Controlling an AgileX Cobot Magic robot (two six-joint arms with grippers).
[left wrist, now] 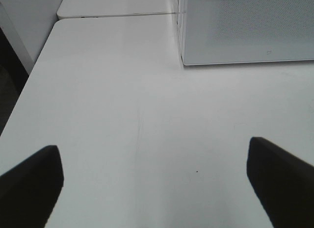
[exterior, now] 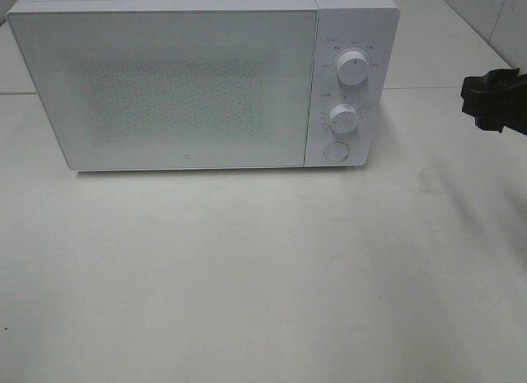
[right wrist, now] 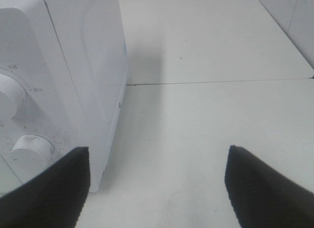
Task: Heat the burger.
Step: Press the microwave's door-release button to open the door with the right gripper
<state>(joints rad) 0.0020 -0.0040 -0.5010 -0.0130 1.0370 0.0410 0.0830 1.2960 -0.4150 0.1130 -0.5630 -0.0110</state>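
Left gripper [left wrist: 156, 189]: fingers [left wrist: 32, 181] spread wide, nothing btwn them, bare table [left wrist: 122, 115] beneath; right gripper [right wrist: 157, 189]: fingers [right wrist: 267, 189] likewise wide apart and empty, hovering just beside the microwave's control end; in ext. view the right gripper shows only as a dark shape at the right edge, upper third, well apart from the panel; left gripper not in ext. view. Burger: not visible in any view; location cannot be confirmed. Handling, by judgement only, since the item is unseen: a burger should be light, soft and compressible, stacked layers liable to slide or shed if squeezed hard or tilted; recommend a gentle hold across the bun sides, kept level, min. pressure. Container: microwave [exterior: 189, 86] occupies upper left to upper centre of ext. view, standing on the table; door [exterior: 165, 86] shut flush, front panel pale and dotted, opaque to the camera; contents cannot be read, so whether the burger is inside cannot be told. Controls at upper centre-right: upper knob [exterior: 352, 68], lower knob [exterior: 343, 118], round button [exterior: 336, 151] below them; none touched. Assessment: if the burger is loaded, dial setting would be next, right gripper nearest; unverified.
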